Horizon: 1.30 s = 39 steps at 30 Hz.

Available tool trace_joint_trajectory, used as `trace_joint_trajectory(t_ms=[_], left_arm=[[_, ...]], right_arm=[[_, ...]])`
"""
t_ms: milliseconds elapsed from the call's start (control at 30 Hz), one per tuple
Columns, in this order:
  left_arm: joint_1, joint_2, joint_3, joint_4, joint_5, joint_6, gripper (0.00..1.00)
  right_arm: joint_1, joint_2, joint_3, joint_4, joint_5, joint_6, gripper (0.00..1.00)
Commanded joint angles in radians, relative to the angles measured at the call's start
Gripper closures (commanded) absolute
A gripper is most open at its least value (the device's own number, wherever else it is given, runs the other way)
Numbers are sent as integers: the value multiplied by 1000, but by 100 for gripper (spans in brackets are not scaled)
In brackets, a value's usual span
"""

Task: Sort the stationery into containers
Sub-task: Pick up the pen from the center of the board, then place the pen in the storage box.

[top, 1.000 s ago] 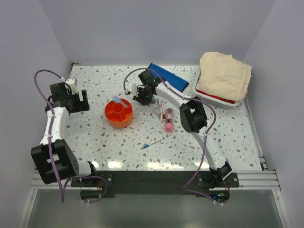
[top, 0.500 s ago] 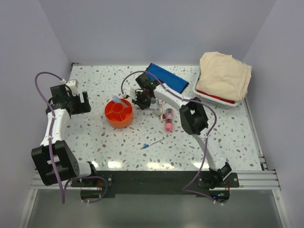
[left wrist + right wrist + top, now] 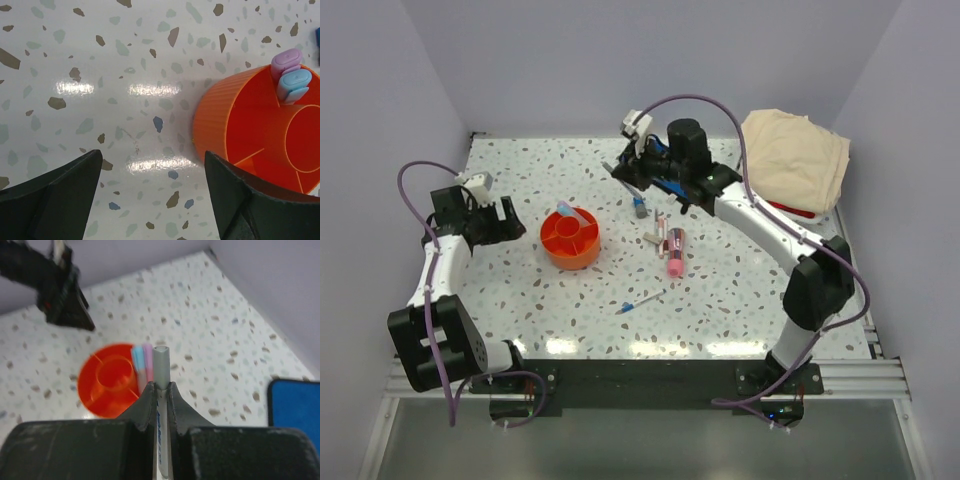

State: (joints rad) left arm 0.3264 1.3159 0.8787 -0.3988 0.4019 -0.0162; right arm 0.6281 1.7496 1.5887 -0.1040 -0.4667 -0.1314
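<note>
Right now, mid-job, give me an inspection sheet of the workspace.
Surface: speckled table, glare patches near the front edge.
Job's things: orange tub holds lilac marker and blue marker in one compartment; pink tube and thin pen lie loose; blue pouch only partly in view.
Clutter: white basket with beige cloth.
Grippers: left pincer open, empty, near tub; right pincer shut on grey-capped marker.
Cables: purple cable arches over right arm; another loops off left arm.
Surroundings: plain walls.
</note>
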Motion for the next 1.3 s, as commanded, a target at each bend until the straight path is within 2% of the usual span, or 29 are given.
trace_joint_trajectory(t_ms=[0,33,133,233,333,733,1133,1167,1267], left_arm=[[7,11,51,11,58,12,12],[7,14,54,6,58,12,12],[7,28,68,2,69,12,12],[7,43,89,-9,66,38,12],[7,48,100,-6,71,41,12],[7,52,101,2,91,24,12],[7,129,167,-8,80,33,12],[5,134,166,-6,80,33,12],[5,141,163,0,77,29,12]], right_arm=[[73,-9,-191,556,-20,308,100],[102,-7,-209,657,5,328,100],[159,19,-257,818,48,380,100],[200,51,-300,945,57,372,100],[211,96,-309,1004,54,372,100],[206,197,-346,1086,57,326,100],[202,291,-377,1178,105,329,100],[200,289,-381,1182,105,334,99],[193,289,-404,1193,112,338,86]])
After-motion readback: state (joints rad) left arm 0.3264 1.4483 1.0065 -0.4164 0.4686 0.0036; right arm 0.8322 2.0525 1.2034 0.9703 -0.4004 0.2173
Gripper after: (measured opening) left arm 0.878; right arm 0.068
